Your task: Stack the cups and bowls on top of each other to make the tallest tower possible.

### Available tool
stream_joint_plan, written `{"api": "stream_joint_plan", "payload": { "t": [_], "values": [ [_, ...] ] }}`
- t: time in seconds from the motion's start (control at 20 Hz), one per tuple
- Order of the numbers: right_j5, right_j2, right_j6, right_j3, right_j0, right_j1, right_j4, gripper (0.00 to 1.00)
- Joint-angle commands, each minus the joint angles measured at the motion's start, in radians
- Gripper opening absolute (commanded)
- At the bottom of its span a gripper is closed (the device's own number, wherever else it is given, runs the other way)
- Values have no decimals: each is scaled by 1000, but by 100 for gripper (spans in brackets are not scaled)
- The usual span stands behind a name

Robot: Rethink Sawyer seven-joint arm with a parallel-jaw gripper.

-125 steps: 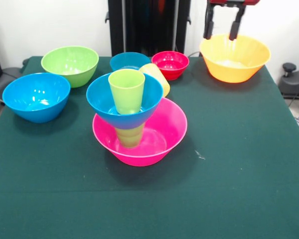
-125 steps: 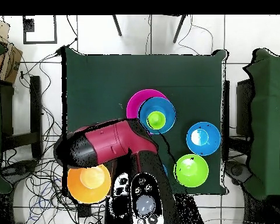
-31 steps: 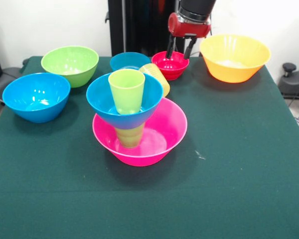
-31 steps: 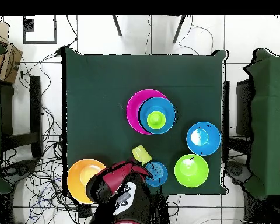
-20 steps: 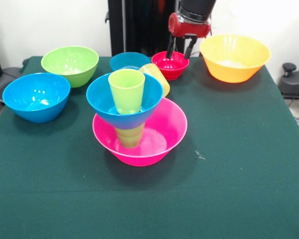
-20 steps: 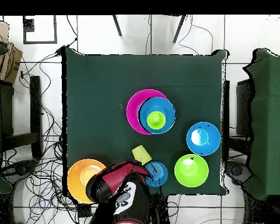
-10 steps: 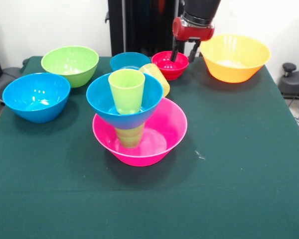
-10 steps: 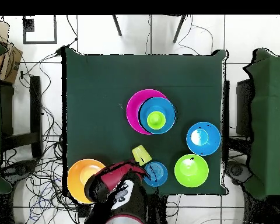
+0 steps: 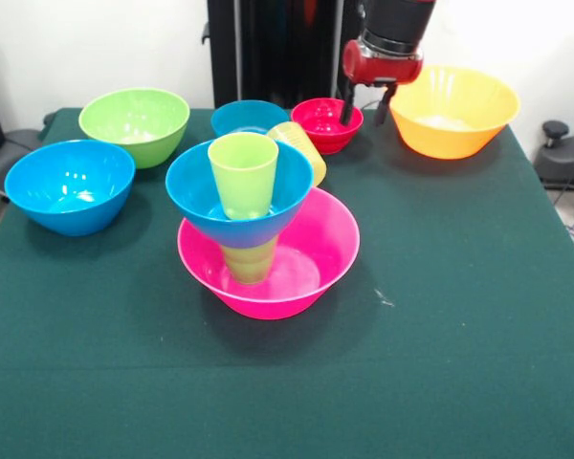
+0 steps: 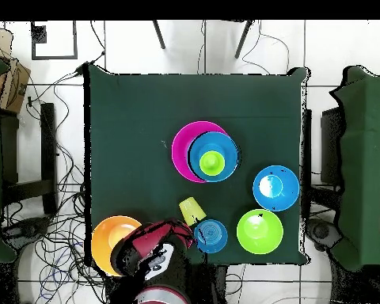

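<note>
Red small bowl (image 9: 326,122) sits beside the gripper (image 9: 365,108), whose parted, empty fingers straddle its rim on the side toward the orange bowl (image 9: 452,110).

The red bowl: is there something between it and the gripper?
Nothing visible. The open gripper hangs at the right rim of the red bowl, between it and the orange bowl, one finger at that rim.
</note>
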Motion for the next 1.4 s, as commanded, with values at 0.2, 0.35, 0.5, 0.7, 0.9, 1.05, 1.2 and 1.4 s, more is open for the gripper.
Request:
{"api": "stream_joint_plan", "payload": {
  "t": [0.2, 0.35, 0.5, 0.7, 0.9, 1.05, 1.2, 1.4],
  "values": [
    [-71, 20, 163, -4, 2, 70, 40, 100],
    [-69, 9, 155, -18, -4, 84, 36, 100],
    [-66, -5, 149, -27, -6, 95, 32, 100],
    [-71, -9, 140, -22, -19, 98, 24, 100],
    [-88, -11, 146, -33, -15, 124, 29, 100],
    [-108, -15, 160, -36, 2, 143, 38, 100],
    [-124, -23, 174, -30, 19, 150, 47, 100],
    [-133, -8, 166, -20, 2, 152, 46, 100]
  ]
}}
